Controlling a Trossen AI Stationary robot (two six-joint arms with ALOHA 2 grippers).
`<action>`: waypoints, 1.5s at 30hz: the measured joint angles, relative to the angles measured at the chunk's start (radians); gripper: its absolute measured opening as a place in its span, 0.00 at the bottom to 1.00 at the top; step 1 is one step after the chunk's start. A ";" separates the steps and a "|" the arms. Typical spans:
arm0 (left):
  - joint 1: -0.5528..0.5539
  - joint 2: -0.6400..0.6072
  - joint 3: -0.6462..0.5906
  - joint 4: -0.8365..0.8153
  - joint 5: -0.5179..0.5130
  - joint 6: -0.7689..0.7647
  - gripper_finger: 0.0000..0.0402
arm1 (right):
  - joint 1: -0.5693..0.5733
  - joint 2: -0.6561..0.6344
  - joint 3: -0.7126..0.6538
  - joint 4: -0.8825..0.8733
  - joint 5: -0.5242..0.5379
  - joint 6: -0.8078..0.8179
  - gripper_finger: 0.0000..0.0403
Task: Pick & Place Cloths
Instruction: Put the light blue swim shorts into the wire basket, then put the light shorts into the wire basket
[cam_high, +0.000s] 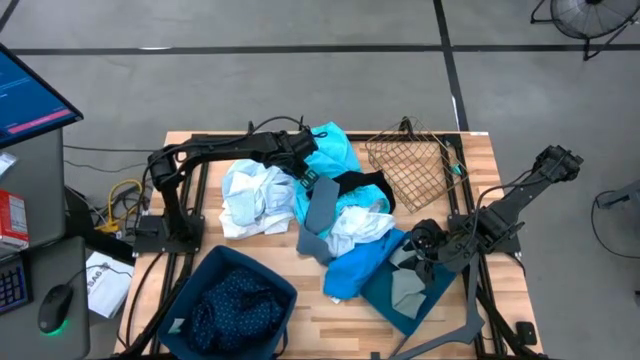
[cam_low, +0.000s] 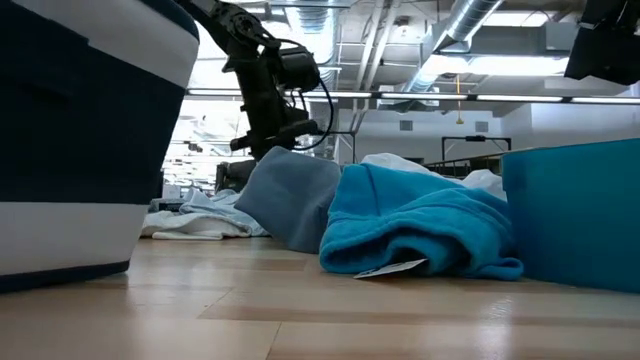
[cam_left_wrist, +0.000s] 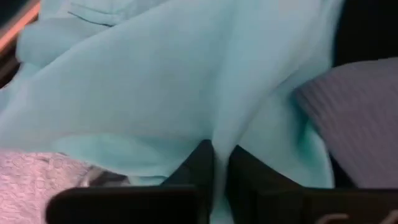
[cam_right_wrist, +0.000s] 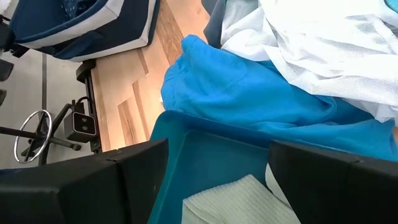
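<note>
Above the wooden surface (cam_high: 250, 305), your left end effector (cam_high: 308, 178) sits at upper centre of the high view, pinched closed on a fold of the turquoise cloth (cam_high: 330, 150); the left wrist view shows its dark fingers (cam_left_wrist: 202, 168) pressed together with that pale fabric (cam_left_wrist: 186, 93) caught between them. The rest of the cloths lie heaped mid-frame: a white garment (cam_high: 250, 195) left of centre, a grey piece (cam_high: 318, 215), a black strip (cam_high: 365, 183), and a bright blue fleece (cam_high: 355, 270) spilling toward lower centre. A navy dotted cloth (cam_high: 235, 305) already fills the dark-teal bin (cam_high: 215, 262) at lower left.

Expect everything here to be light, limp and prone to drag its neighbours along; a raised fold or bunched ridge looks like your safest hold, since flat layers would likely slip.

Your right end effector (cam_high: 425, 240) waits with fingers spread, holding nothing, over the second teal bin (cam_high: 405, 312) at lower right, beside the wire-mesh basket (cam_high: 405, 160).
</note>
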 joint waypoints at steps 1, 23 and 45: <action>0.000 -0.007 0.000 0.000 0.001 -0.004 0.03 | 0.000 0.000 0.000 0.000 0.000 0.001 0.67; -0.166 -0.439 0.000 0.120 -0.008 -0.071 0.00 | -0.276 0.000 0.000 0.416 0.061 -0.610 0.67; -0.219 -0.475 0.013 0.284 -0.007 0.028 0.00 | -0.704 0.223 0.177 0.629 -0.273 -1.041 0.91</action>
